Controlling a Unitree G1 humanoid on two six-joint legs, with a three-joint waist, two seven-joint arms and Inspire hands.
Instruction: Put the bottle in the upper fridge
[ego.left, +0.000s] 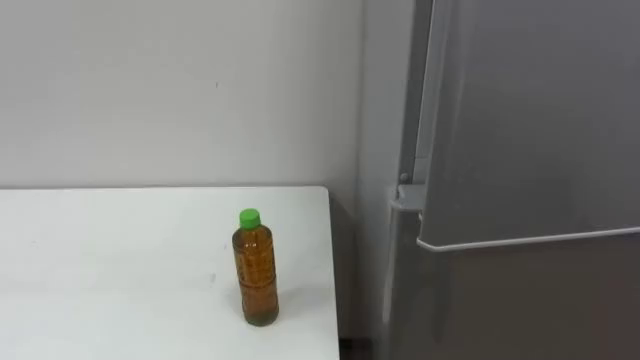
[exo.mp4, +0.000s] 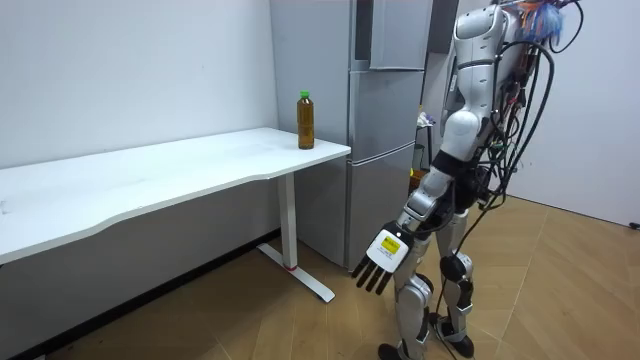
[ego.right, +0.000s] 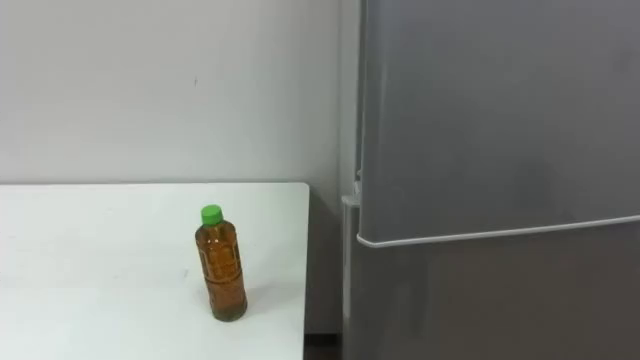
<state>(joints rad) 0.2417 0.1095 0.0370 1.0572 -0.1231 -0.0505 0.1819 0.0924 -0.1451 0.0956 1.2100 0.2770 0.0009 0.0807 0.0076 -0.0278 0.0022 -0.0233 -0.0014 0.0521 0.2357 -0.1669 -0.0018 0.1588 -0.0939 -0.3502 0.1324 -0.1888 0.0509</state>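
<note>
The left hand (exo.mp4: 386, 250) hangs low by the robot's thigh, its dark fingers (exo.mp4: 371, 277) straight, loosely spread and holding nothing. Just beyond the fingers rises the tall fridge (ego.left: 520, 150), smooth matte grey with the upper door open. Well apart from the fingers, higher and toward the room view's left, the bottle (ego.left: 255, 268) stands upright near the flat white desk's (ego.left: 100, 280) corner. It is clear ribbed plastic holding amber liquid, with a green cap.

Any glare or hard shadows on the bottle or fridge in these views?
Left eye view: bottle evenly lit, casts no hard shadow on the table; fridge door matte, no hotspot. Room view: diffuse light, soft shadow under the table, left hand plainly lit.
</note>
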